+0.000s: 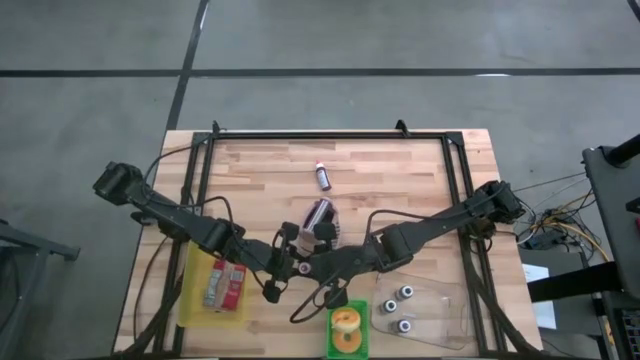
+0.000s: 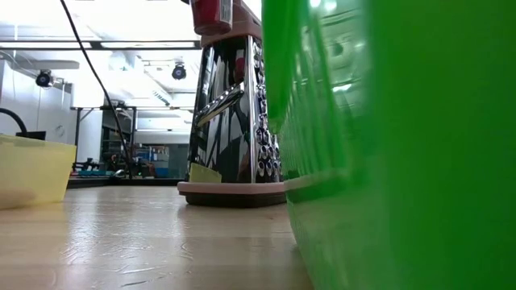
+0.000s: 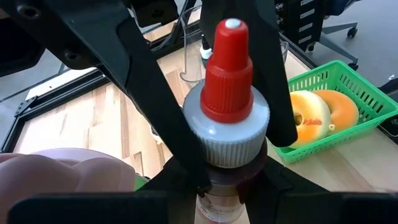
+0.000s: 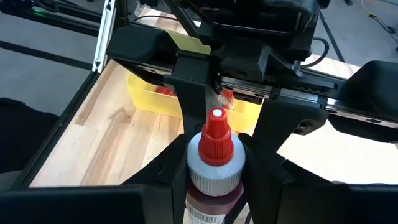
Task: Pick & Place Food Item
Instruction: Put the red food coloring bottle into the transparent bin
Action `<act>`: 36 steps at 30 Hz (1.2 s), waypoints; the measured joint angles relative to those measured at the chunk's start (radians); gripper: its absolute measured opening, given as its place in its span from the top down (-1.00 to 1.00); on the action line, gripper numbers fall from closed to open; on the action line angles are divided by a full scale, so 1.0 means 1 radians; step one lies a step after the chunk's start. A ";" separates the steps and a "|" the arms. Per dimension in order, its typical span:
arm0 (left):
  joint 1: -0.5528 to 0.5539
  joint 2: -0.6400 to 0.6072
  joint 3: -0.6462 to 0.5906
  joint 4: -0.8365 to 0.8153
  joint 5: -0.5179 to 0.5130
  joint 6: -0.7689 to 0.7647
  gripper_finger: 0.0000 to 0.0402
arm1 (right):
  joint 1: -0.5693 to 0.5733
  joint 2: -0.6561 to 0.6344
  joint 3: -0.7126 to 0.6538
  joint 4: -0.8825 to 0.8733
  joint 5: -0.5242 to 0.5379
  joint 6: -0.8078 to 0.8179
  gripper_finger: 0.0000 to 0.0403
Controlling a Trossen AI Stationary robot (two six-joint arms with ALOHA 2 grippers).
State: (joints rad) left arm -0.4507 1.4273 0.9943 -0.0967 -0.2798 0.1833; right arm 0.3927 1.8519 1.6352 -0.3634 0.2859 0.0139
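Note:
A small bottle (image 3: pixel 227 106) with a red nozzle, a white ribbed cap and dark red contents hangs above the table's near middle. Both grippers are shut on it from opposite sides: my left gripper (image 3: pixel 231 182) reaches in from the left and my right gripper (image 4: pixel 214 184) from the right. In the high view the two grippers (image 1: pixel 300 264) meet and hide most of the bottle. A second small bottle (image 1: pixel 322 176) lies on the far middle of the table. My left gripper pinches the bottle just under the white cap (image 3: pixel 231 174) between its two fingers, slanting down from the table's left. The bottle stands upright, nozzle up, clear of the table. My right gripper pinches the same bottle at the white cap's lower sides (image 4: pixel 214 177) between its two fingers, slanting down from the table's right, opposite the left gripper. The bottle's lower body is cut off by the picture's edge.
A metal box grater (image 1: pixel 320 222) stands just beyond the grippers. A yellow bin (image 1: pixel 190 300) with packets sits near left. A green basket (image 1: pixel 332 345) with two doughnuts sits at the near edge, and a clear tray (image 1: pixel 445 300) with three small pieces lies near right.

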 joint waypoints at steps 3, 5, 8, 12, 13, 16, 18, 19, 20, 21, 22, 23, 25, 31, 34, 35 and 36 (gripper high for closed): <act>0.000 0.000 0.000 0.000 0.000 0.000 0.56 | 0.000 0.000 -0.001 0.000 0.000 0.000 0.47; 0.000 0.000 0.000 0.000 0.001 -0.004 0.56 | 0.000 0.000 -0.001 0.000 -0.001 0.000 0.47; -0.003 -0.001 0.000 -0.010 0.003 -0.020 0.56 | 0.000 0.000 -0.001 0.000 -0.004 0.001 0.47; -0.012 -0.001 0.000 -0.015 -0.003 -0.035 0.30 | 0.003 0.000 -0.001 0.001 -0.006 0.001 0.47; -0.014 -0.004 0.000 -0.016 -0.005 -0.039 0.15 | 0.003 0.000 -0.003 -0.017 -0.008 0.001 0.47; -0.019 -0.008 0.002 -0.013 -0.004 -0.058 -0.32 | 0.010 0.003 -0.006 -0.017 -0.014 -0.003 0.47; -0.020 -0.008 0.002 -0.021 -0.002 -0.068 -0.61 | 0.011 0.003 -0.006 -0.013 -0.014 -0.005 0.47; -0.022 -0.008 0.002 -0.028 -0.001 -0.074 -0.73 | 0.011 0.002 -0.006 -0.007 -0.013 -0.006 0.47; -0.022 -0.009 0.002 -0.038 0.002 -0.077 -0.84 | 0.011 0.002 -0.005 -0.007 -0.012 -0.006 0.47; -0.024 -0.011 0.002 -0.048 0.010 -0.081 -0.91 | 0.012 0.002 -0.005 -0.008 -0.010 -0.006 0.47; -0.028 -0.013 0.002 -0.063 0.019 -0.086 -0.94 | 0.013 0.002 -0.005 -0.008 -0.009 -0.006 0.47; -0.031 -0.014 0.002 -0.074 0.028 -0.091 -0.93 | 0.014 0.002 -0.005 -0.008 -0.009 -0.006 0.47; -0.035 -0.019 0.002 -0.080 0.032 -0.105 -0.89 | 0.015 0.002 -0.005 -0.007 -0.009 -0.006 0.47; -0.052 -0.054 0.000 -0.187 0.030 -0.162 -0.89 | 0.037 0.001 -0.005 -0.005 0.025 0.008 0.47; -0.066 -0.076 -0.002 -0.229 0.021 -0.202 -0.90 | 0.067 0.001 -0.006 -0.010 0.072 0.012 0.47; -0.070 -0.081 -0.004 -0.229 0.017 -0.208 -0.90 | 0.076 0.001 -0.006 -0.018 0.083 0.019 0.47; -0.076 -0.088 -0.010 -0.226 0.016 -0.210 -0.90 | 0.087 -0.001 -0.006 -0.028 0.092 0.027 0.47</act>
State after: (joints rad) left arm -0.5265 1.3390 0.9841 -0.3231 -0.2641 -0.0265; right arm 0.4793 1.8511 1.6291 -0.3917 0.3780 0.0413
